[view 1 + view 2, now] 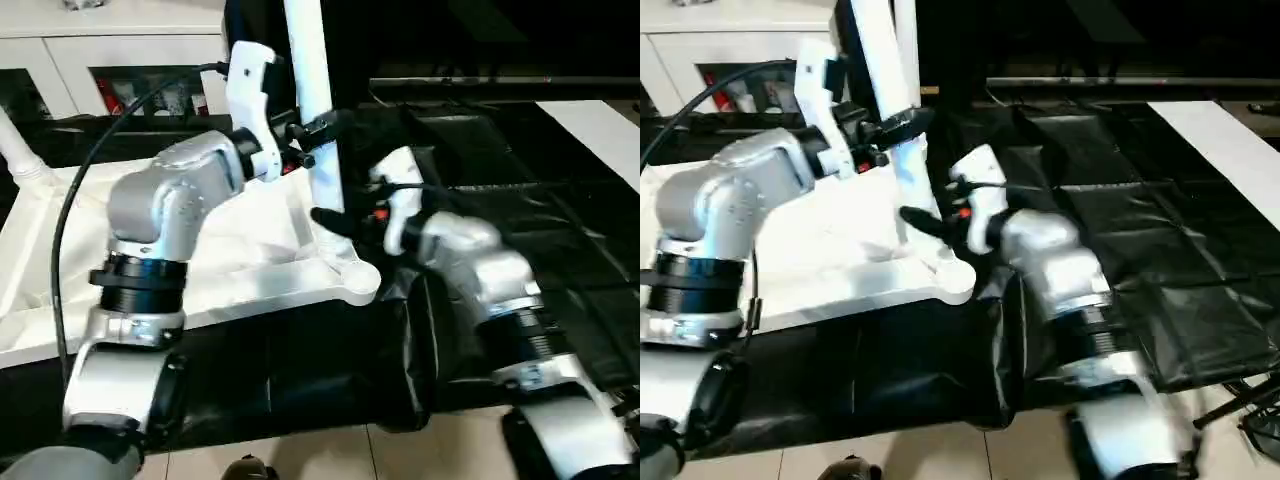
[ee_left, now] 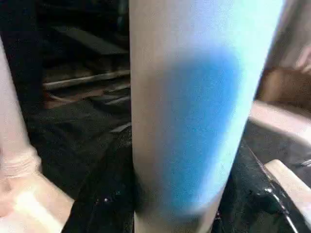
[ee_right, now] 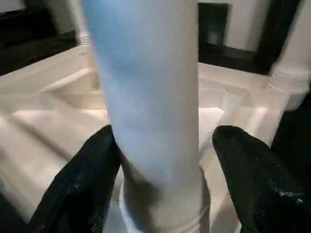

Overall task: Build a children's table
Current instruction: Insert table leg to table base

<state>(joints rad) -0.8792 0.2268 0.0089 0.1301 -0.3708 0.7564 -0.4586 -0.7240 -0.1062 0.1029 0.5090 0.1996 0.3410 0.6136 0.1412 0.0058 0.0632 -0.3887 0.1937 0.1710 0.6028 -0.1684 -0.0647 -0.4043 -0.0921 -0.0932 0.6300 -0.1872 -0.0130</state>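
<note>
The white tabletop (image 1: 250,250) lies underside up on the black-draped work table. A white tube leg (image 1: 310,60) stands upright in its near right corner socket (image 1: 355,280). My left gripper (image 1: 322,130) is shut on this leg partway up; in the left wrist view its black fingers (image 2: 104,194) press both sides of the tube (image 2: 194,121). Lower down, just above the socket, my right gripper (image 1: 335,218) straddles the leg (image 3: 155,121), open. One of its fingers (image 3: 257,184) stands a little clear of the tube. A second leg (image 1: 15,150) rises from the far left corner.
A white cabinet (image 1: 120,50) runs along the back left. The black drape (image 1: 520,200) spreads to the right, with a white board (image 1: 600,130) at its far right edge. Pale floor tiles (image 1: 300,455) show below the table's front edge. A black cable (image 1: 100,150) arcs over my left arm.
</note>
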